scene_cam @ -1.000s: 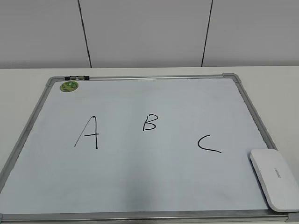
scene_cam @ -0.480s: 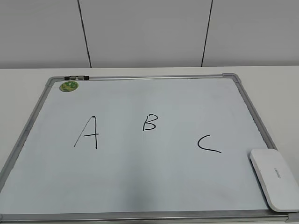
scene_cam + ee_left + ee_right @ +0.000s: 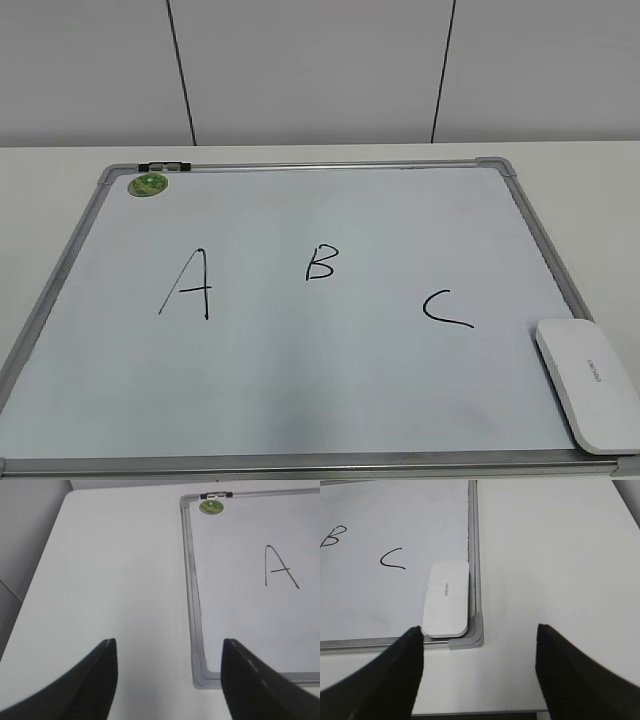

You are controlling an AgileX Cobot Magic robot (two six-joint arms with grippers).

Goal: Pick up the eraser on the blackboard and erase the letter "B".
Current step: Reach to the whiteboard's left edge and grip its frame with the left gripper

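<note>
The blackboard (image 3: 300, 380) is a white dry-erase board with a silver frame, lying flat on the table. The small black letter "B" (image 3: 321, 263) is near its middle, between a taller "A" (image 3: 188, 285) and a "C" (image 3: 446, 308). The white eraser (image 3: 588, 383) lies at the board's near right corner; it also shows in the right wrist view (image 3: 446, 598), with "B" (image 3: 333, 536) at the left edge. My right gripper (image 3: 479, 632) is open and empty, just near of the eraser. My left gripper (image 3: 169, 645) is open and empty high above the table. Neither gripper shows in the exterior view.
A round green magnet (image 3: 148, 184) sits at the board's far left corner, next to a small metal clip (image 3: 164, 166). The white table (image 3: 110, 580) extends left of the board and also right of it (image 3: 545, 555). A panelled wall stands behind.
</note>
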